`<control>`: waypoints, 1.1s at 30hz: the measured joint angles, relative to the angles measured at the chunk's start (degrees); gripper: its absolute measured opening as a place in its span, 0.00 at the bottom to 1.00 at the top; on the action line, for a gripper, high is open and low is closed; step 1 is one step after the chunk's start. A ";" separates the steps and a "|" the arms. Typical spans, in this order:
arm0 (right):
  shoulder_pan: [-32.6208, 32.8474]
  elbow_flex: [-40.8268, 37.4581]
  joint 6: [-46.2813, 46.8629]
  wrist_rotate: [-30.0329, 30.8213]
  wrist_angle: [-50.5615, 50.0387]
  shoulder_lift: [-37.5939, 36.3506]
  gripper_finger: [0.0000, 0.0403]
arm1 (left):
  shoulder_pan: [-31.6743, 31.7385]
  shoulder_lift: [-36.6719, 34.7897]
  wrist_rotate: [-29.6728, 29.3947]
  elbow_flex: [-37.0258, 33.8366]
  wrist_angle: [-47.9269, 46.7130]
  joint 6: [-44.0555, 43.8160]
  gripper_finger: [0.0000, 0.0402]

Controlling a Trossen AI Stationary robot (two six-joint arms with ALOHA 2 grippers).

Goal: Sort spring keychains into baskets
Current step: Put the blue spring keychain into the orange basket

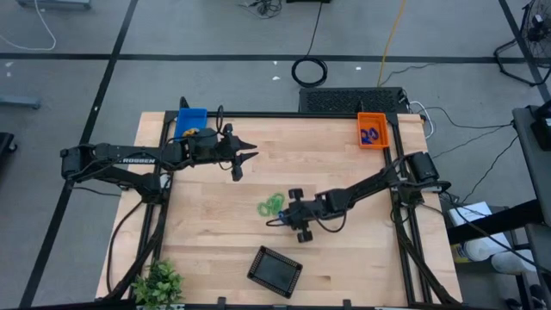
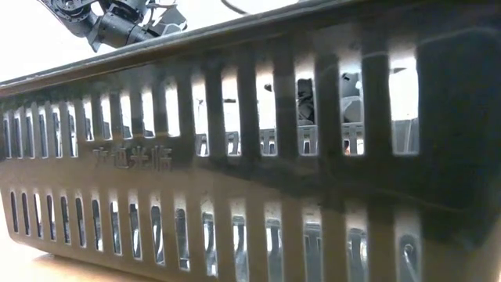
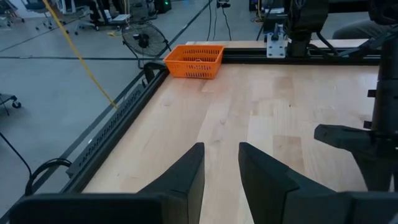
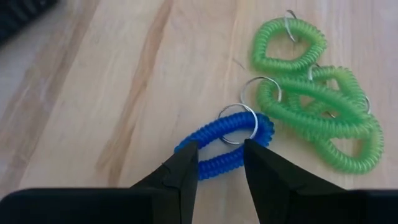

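High view: my right gripper (image 1: 293, 215) sits low over the table, just beside the green spring keychains (image 1: 273, 204), on their side twd the black basket (image 1: 275, 268); the blue keychain is too small to make out here, prob. under my fingers. Blue basket (image 1: 191, 121) is well apart, at the far-left corner, w/ my left gripper (image 1: 244, 157) hovering just beside it, fingers parted a bit, holding nothing. Orange basket (image 1: 373, 130) at the far-right corner already has blue coils in it, so I judge that's where this one goes; right arm is the nearer one to the keychains by far. Low view: the black basket's slotted wall (image 2: 250, 157) fills nearly everything; keychains hidden, only a bit of an arm above it. Left wrist view: fingers (image 3: 186, 180) apart w/ bare wood betw. them, orange basket (image 3: 194, 61) far across the table. Right wrist view: this settles it. Blue keychain (image 4: 227, 146) lies straight ahead of my right gripper (image 4: 221, 168), its coil passing betw. my half-open fingertips, long axis running across the gap, metal ring (image 4: 237, 123) on the far side, touching the green keychains (image 4: 317, 106). Not clenched yet, tips straddle the coil. Closing here should catch blue only, I reckon.
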 joint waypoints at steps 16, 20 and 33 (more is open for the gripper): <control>-0.07 0.09 6.03 10.76 -8.29 -0.13 0.28 | 0.00 0.01 0.00 0.01 -0.02 0.02 0.27; -0.34 0.09 10.87 10.61 -9.09 -0.13 0.28 | -0.02 0.01 0.00 0.02 -0.02 0.02 0.27; -2.68 -0.91 21.42 5.92 -8.10 -0.13 0.28 | 0.01 0.02 0.00 0.00 0.00 0.02 0.27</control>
